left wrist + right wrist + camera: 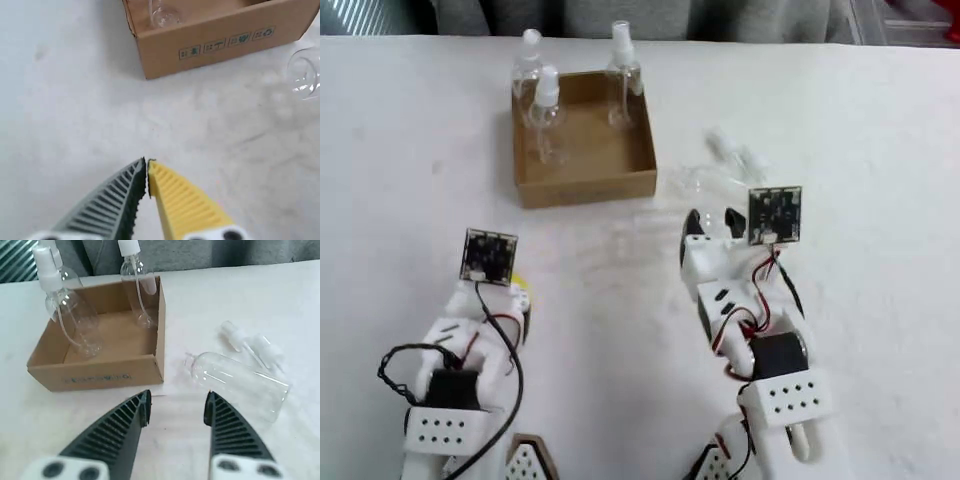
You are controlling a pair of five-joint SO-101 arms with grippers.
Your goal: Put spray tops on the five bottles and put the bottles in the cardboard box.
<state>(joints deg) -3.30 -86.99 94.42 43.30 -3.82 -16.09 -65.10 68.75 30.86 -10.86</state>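
Note:
The cardboard box (588, 180) stands at the table's far middle. Three clear bottles with white spray tops stand upright in it: one (548, 112) at the near left, one (527, 62) behind it, one (623, 72) at the far right corner. An uncapped clear bottle (241, 383) lies on its side just right of the box, with loose spray tops (249, 345) beyond it. My right gripper (176, 403) is open and empty, a little short of that bottle's neck. My left gripper (146, 169) is shut and empty, over bare table in front of the box (220, 37).
White table all round. Both arms sit at the near edge, the left arm (470, 340) below the box's left corner, the right arm (750, 320) below the lying bottle (695, 180). Dark fabric runs behind the far edge.

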